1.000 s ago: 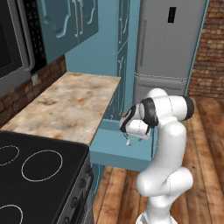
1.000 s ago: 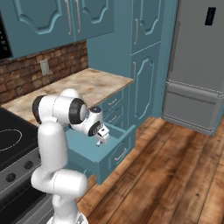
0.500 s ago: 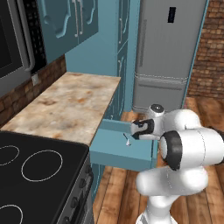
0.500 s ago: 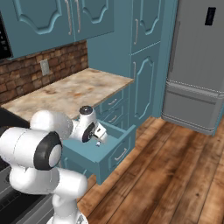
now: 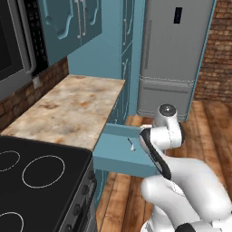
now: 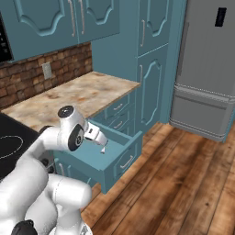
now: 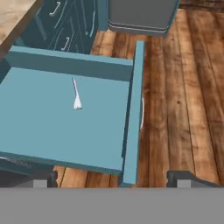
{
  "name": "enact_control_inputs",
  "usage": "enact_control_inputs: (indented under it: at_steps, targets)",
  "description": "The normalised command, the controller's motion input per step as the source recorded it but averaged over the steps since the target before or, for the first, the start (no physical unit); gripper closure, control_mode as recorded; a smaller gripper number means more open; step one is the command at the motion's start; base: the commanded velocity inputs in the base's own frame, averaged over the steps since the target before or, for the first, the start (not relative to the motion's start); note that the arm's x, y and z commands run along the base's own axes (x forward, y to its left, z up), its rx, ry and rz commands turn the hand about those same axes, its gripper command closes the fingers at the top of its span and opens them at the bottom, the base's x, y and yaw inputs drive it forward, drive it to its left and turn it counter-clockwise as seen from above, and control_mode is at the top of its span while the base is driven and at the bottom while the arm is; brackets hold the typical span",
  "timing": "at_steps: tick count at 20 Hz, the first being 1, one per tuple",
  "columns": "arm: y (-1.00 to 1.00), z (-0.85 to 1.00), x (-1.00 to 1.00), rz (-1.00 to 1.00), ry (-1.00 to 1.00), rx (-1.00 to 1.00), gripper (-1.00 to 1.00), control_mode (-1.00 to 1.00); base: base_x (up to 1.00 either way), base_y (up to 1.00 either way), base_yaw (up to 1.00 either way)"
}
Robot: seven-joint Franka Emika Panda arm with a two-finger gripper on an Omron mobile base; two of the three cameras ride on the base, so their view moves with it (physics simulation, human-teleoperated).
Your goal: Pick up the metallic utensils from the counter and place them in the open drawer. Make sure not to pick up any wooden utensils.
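A teal kitchen with a wood floor: the beige marble-patterned stone countertop (image 5: 72, 106) lies beside the tool (image 6: 102, 141). Below the tool, the small all-silver fork (image 7: 76, 95) rests flat inside the shallow teal open drawer (image 7: 132, 109). The tool's far-apart fingertips (image 7: 188, 176) suggest it is released, grasping nothing.

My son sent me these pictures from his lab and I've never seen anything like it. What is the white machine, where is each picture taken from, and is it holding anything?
It is a white robot arm in a computer-drawn kitchen. Two pictures come from cameras behind it, left and right; the third looks down from its hand. Its claw hangs over the open teal-blue drawer, where a small all-silver fork-like utensil lies on the drawer's floor. The claw's two dark tips stand wide apart at the bottom of the hand picture, with nothing between them, so it holds nothing. Beside the drawer runs the beige marble-patterned counter, next to a black stovetop.
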Motion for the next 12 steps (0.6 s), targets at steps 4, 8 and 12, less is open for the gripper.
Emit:
enact_control_inputs:
  at_steps: [4,8,12]
  targets:
    - [0.00,1.00,-0.92,0.10,-0.05,-0.09,-1.00,-1.00,0.00,0.00,0.00]
    - [0.00,1.00,-0.68,0.18,-0.14,-0.03,-1.00,-1.00,0.00,0.00,0.00]
    - [0.00,0.99,-0.56,0.22,-0.23,0.00,-1.00,-1.00,0.00,0.00,0.00]
